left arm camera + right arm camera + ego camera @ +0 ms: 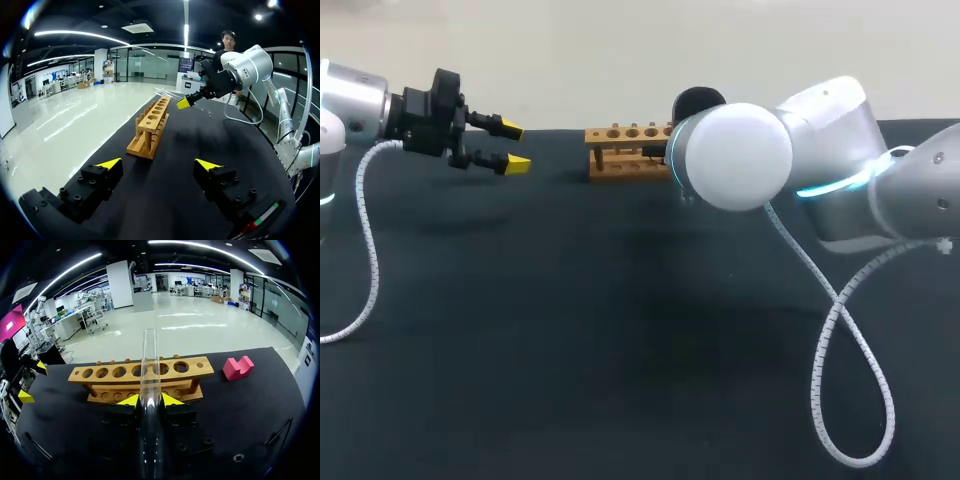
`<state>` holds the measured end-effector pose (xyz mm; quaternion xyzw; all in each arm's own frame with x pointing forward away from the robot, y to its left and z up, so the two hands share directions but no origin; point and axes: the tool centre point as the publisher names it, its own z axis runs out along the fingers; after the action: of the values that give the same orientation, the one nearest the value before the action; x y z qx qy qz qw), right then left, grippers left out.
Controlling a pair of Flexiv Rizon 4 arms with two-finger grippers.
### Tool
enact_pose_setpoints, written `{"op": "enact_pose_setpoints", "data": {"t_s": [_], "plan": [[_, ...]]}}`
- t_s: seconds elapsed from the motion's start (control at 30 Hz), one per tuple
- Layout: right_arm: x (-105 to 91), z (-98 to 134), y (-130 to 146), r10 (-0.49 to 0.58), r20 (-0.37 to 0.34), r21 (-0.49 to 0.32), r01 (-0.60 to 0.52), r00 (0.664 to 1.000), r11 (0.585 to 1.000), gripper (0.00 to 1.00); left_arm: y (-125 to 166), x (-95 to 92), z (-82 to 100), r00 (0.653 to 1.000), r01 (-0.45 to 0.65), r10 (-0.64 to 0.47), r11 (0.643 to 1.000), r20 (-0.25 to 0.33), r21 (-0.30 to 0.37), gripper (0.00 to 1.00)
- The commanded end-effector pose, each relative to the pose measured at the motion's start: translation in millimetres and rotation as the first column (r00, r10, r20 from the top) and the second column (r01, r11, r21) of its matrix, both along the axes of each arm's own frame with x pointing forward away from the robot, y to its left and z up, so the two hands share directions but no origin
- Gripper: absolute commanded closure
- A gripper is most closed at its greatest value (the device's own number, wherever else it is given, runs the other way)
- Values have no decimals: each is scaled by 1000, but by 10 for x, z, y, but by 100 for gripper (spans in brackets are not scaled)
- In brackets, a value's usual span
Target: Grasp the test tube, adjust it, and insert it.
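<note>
Two end effectors and one glass tube logged, left to right. Left end effector [515, 147]: fingers spread wide, empty, hanging above the dark surface [620, 350], well apart from the rack. Wooden rack [625, 150]: at the far middle of the surface, a row of round holes in its top bar, none seen filled. Right end effector [150, 400]: hidden behind its own arm in the head view; in the right wrist view its yellow tips clamp the test tube [149, 360] from both sides. Test tube: clear, lying along the fingers and pointing toward the rack, not upright. Pink block [237, 367]: near the rack's end. Hazards, as judged: smooth glass in narrow tips may slide or swivel while being re-angled; if the left end effector assists, a mistimed release would drop it; a tube lowered off-axis would strike the top bar and shove or tip the rack.
</note>
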<state>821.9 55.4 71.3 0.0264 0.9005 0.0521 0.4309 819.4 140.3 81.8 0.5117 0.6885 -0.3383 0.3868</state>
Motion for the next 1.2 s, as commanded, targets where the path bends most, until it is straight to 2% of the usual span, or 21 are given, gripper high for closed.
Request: {"op": "enact_pose_setpoints", "data": {"t_s": [0.03, 0.4, 1.2], "plan": [[48, -29, 19, 0, -15, -3, 0, 1000, 1000, 100, 3, -22, -9, 1000, -4, 4, 1000, 7, -2, 0], [39, -108, 29, 9, -65, 7, -9, 998, 1000, 100, 3, -22, -9, 1000, -4, 4, 1000, 7, -2, 0], [-16, -277, 20, 62, -246, 40, -54, 967, 998, 100, 3, -22, -9, 1000, -4, 4, 1000, 7, -2, 0]]}}
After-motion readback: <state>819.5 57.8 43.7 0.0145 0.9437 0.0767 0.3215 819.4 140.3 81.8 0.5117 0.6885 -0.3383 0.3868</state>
